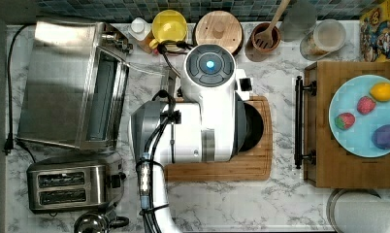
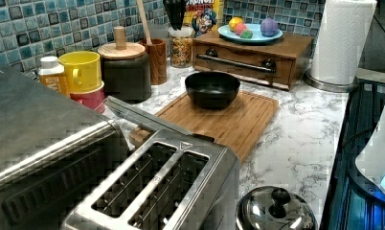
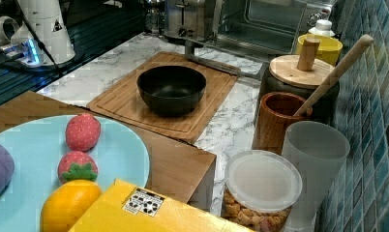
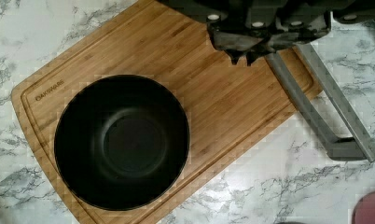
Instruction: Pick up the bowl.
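The round matte black bowl (image 4: 122, 142) stands upright and empty on a bamboo cutting board (image 4: 232, 93), toward one end of it. In the wrist view my gripper (image 4: 241, 59) hangs high above the bare wood beside the bowl, apart from it, fingertips pressed together with nothing between them. From the top view the white arm covers most of the bowl (image 1: 255, 127), leaving one dark edge showing. The bowl (image 2: 212, 88) also sits in plain sight in the left view, and the bowl (image 3: 172, 89) in the right view.
A toaster oven (image 1: 72, 82) with its door (image 4: 325, 112) folded down reaches the board's end. A toaster (image 1: 72, 187) stands near it. Yellow cup (image 1: 169, 25), wooden-lidded pot (image 1: 218, 30) and utensil holder (image 1: 265, 39) line the back wall. A wooden box (image 1: 348, 165) bears a fruit plate.
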{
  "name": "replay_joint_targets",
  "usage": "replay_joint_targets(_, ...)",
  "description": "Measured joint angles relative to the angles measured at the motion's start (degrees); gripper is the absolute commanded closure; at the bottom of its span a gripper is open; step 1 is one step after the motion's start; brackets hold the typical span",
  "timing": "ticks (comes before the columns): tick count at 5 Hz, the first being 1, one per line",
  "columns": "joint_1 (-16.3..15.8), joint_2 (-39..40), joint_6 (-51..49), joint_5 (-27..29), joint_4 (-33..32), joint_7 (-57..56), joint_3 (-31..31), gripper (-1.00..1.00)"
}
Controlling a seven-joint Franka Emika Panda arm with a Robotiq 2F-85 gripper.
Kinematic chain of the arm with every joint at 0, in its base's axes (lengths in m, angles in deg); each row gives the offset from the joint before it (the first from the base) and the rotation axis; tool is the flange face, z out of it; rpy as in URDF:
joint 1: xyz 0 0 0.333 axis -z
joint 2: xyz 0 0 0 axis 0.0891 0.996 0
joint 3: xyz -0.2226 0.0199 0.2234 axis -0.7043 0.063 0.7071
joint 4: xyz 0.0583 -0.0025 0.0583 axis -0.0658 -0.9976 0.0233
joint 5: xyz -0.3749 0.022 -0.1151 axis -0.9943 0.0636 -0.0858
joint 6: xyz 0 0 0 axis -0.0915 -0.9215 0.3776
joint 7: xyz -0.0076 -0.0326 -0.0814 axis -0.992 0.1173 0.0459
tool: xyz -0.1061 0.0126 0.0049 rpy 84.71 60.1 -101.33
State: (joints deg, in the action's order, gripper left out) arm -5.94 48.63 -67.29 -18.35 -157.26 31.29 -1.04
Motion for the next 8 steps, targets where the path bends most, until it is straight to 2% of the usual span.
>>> replay_joint_targets(2,0.00,0.06,0.28,0.02,-1.06,-0.08,0.52,1.00)
replay_joint_targets(3,-0.24,-0.41,2.59,-3.34,-3.19,-0.08,0.32,1.00)
replay_joint_targets(4,-0.22,-1.79,5.18,-4.09,-7.27,-0.08,-0.86,1.00)
replay_joint_targets(5,1.23,-3.74,6.07,-4.18,-11.53,-0.08,-1.79,1.00)
replay_joint_targets(6,1.89,-5.74,6.04,-4.18,-14.55,-0.09,-4.63,0.00)
replay_joint_targets(7,2.24,-6.55,6.22,-4.19,-15.67,-0.10,-8.48,0.00)
replay_joint_targets(8,3.86,-6.56,9.65,-6.82,-16.11,-0.10,-10.58,0.00)
